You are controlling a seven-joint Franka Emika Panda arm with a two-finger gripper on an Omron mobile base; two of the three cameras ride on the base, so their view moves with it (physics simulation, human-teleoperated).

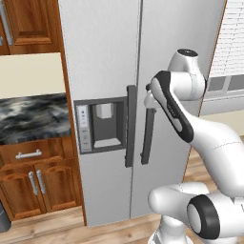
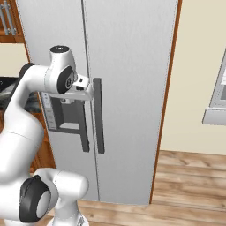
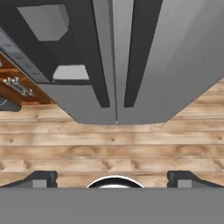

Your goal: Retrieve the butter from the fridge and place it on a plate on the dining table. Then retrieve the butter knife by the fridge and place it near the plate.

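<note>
Gripper (image 2: 90, 90) at right door handle (image 2: 97, 115) of closed fridge (image 1: 114, 57); fingertips (image 3: 41, 178) spread wide, empty, likely lining up for pull.

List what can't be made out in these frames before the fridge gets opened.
- Fridge contents, butter included: both doors shut in every view.
- Pincer contact with the right door handle: in the left base view the forearm covers it; in the right base view the handle shows, but not clearly whether it is touched.
- Fridge top: cut off by the upper edge of both base views.
- Dispenser panel buttons: too small.
</note>
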